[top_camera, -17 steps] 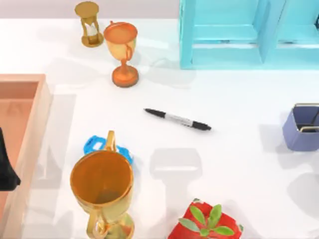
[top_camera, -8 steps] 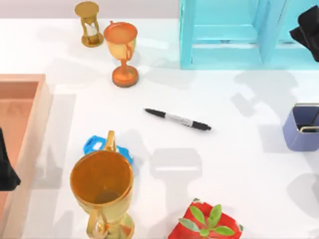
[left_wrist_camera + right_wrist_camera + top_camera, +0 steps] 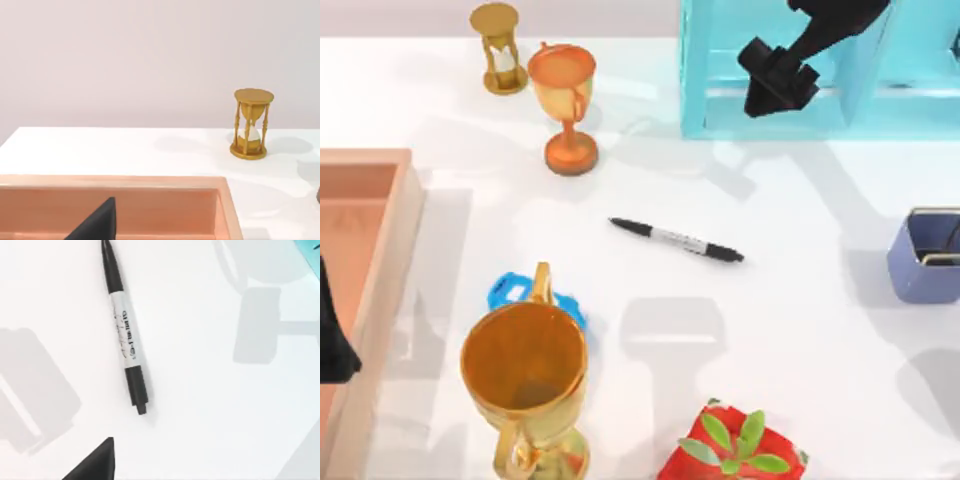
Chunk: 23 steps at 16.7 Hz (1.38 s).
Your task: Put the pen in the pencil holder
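Note:
The pen (image 3: 677, 240) lies flat near the middle of the table, black with a grey-white middle band, its pointed tip toward the left. In the right wrist view the pen (image 3: 125, 335) lies on bare white table. The pencil holder (image 3: 920, 280), a small periwinkle-blue square cup with a metal rim, stands at the right edge. My right gripper (image 3: 767, 95) hangs high over the turquoise shelf at the back, beyond the pen and to its right. My left gripper (image 3: 334, 340) sits parked at the left edge over the wooden tray.
A large gold trophy cup (image 3: 525, 385) stands at the front left, with a blue object (image 3: 535, 298) behind it. An orange goblet (image 3: 565, 105) and an hourglass (image 3: 498, 47) stand at the back left. A turquoise shelf (image 3: 800, 120), a wooden tray (image 3: 405, 215) and a red plant pot (image 3: 735, 445) ring the table.
My right arm has swung in from the back right edge and moved left over the turquoise shelf. The pen, the holder and my left arm have not moved.

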Each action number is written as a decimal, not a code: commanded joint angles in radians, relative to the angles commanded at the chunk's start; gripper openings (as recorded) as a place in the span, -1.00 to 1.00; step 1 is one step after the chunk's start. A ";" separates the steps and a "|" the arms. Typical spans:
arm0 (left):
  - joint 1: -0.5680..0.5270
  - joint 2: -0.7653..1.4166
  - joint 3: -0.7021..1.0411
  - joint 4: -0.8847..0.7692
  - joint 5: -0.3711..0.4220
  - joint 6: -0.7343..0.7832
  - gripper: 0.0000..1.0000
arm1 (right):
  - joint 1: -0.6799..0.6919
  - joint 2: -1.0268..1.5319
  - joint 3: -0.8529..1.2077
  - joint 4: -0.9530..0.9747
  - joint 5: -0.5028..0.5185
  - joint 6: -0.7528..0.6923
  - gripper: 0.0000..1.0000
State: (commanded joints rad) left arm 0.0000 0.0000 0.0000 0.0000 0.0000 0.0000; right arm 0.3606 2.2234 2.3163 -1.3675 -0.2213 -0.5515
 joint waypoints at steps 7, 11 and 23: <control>0.000 0.000 0.000 0.000 0.000 0.000 1.00 | 0.068 0.482 0.492 -0.292 -0.053 -0.118 1.00; 0.000 0.000 0.000 0.000 0.000 0.000 1.00 | 0.080 0.575 0.587 -0.348 -0.063 -0.141 1.00; 0.000 0.000 0.000 0.000 0.000 0.000 1.00 | 0.102 0.527 0.350 -0.153 -0.064 -0.119 1.00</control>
State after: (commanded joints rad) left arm 0.0000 0.0000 0.0000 0.0000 0.0000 0.0000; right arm 0.4624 2.7500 2.6660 -1.5204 -0.2855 -0.6709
